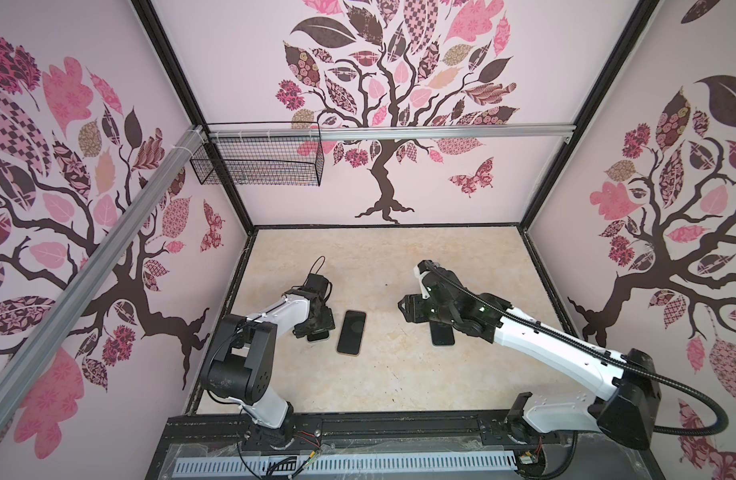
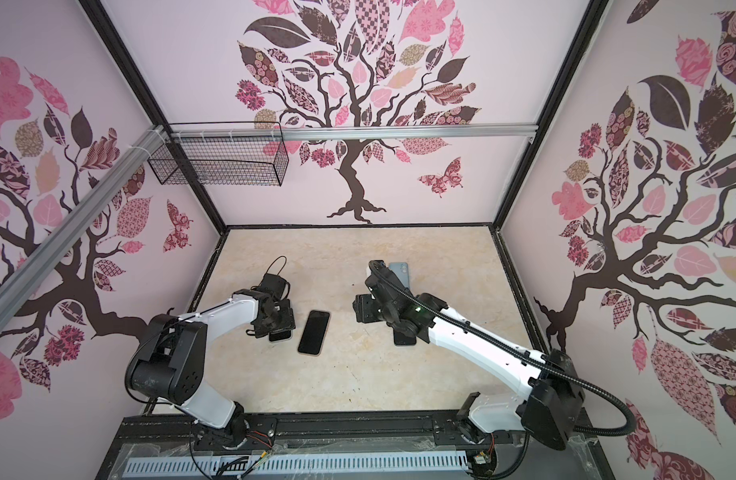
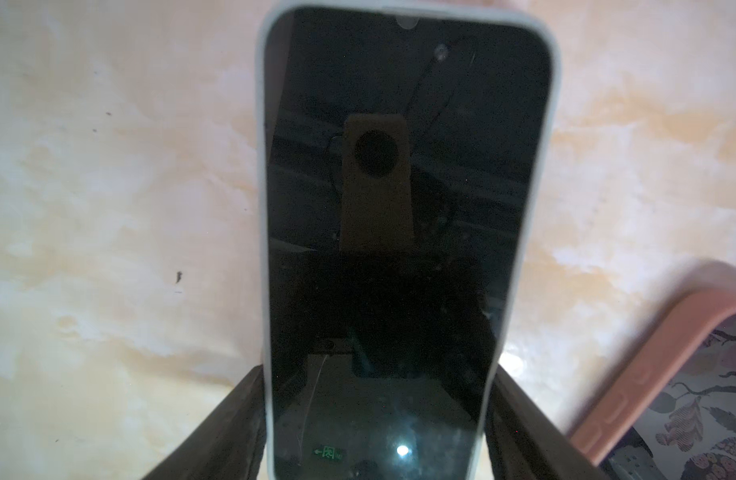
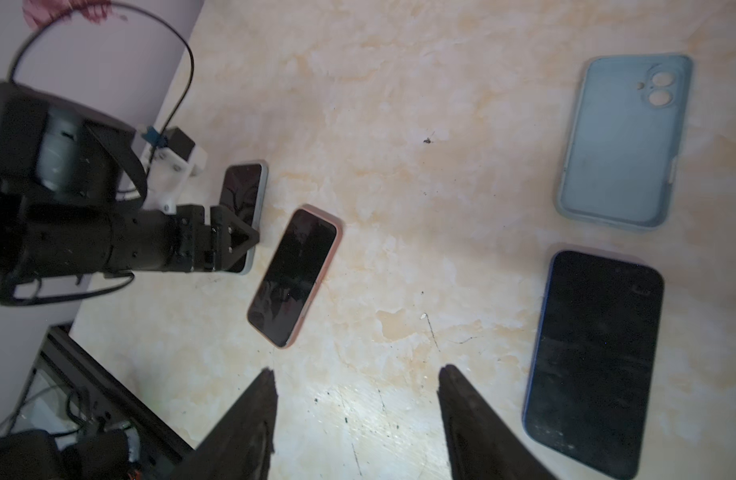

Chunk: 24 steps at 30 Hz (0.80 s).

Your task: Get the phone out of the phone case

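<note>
Two dark fingers (image 3: 233,428) of our left pincer (image 3: 376,374) are standing astride the near end of the cased phone (image 3: 403,187), one along each long side of its pale case (image 3: 261,166). They are looking as if they are touching the rim, but we are not able to tell whether they are squeezing it. That phone is lying flat, screen up, on the table (image 3: 108,208), running straight out ahead of the pincer.

We are judging the phone stiff, fairly light, and glassy and slick on its face. The case is looking soft and rubbery, so its lip should be peeling back at a corner. The hold belongs on the case's sides, not the screen, and a second contact is looking necessary to push the phone free.

Just off to one side of this pincer a pink-cased phone (image 4: 293,276) is lying, also screen up. Farther out, our right pincer (image 4: 358,370) is hanging above bare table with its jaws spread and nothing between them. Beside it a bare phone (image 4: 593,353) is resting, and just beyond that an empty blue case (image 4: 624,141).
</note>
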Motion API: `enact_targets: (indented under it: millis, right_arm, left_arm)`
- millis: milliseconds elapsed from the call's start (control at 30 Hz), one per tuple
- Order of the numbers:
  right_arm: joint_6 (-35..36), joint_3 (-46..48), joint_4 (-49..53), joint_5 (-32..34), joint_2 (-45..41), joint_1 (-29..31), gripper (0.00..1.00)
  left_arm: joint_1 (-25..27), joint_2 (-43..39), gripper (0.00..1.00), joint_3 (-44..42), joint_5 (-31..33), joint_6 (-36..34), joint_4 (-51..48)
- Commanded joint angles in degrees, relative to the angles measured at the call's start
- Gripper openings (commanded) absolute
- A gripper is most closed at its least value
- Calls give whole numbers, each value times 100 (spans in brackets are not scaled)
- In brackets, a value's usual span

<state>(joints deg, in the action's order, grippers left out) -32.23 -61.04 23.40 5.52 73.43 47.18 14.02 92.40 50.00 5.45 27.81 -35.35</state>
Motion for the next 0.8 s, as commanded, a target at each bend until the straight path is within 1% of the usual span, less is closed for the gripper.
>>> enact_targets:
  millis: [0,67,167,233,400,433,567,667,767]
  right_arm:
    - [-177,177,-312,509,-471,-15,90]
    - [-297,356,-392,768,-680,-8,99]
    - [-371,598,-545,1034,-935,-20,100]
    - [-321,866,-809,1090,-1088,-31,100]
    - [-464,1570,-1398,1136,-1452,-97,100]
    - [-518,1573,-1357,1064,-1448,-161,99]
    - [-582,1451,-1150,355,-1201,-569,100]
    - [-616,1400,-1120,-207,-986,-862,99]
    - [-659,1234,-912,-353,-720,-952,100]
  left_arm:
    - [-28,-53,63,-135,-62,28,291]
    - [-27,-129,61,-203,-74,37,339]
    - [-30,-341,58,-338,-58,42,398]
    - [-23,-502,56,-424,-36,42,476]
    - [76,-1019,51,-550,-61,-18,670]
    - [107,-1121,51,-571,-64,-45,706]
    - [235,-1477,46,-661,-61,-192,828]
    - [423,-1660,45,-721,-195,-337,1036]
    - [557,-1645,45,-721,-311,-331,1114]
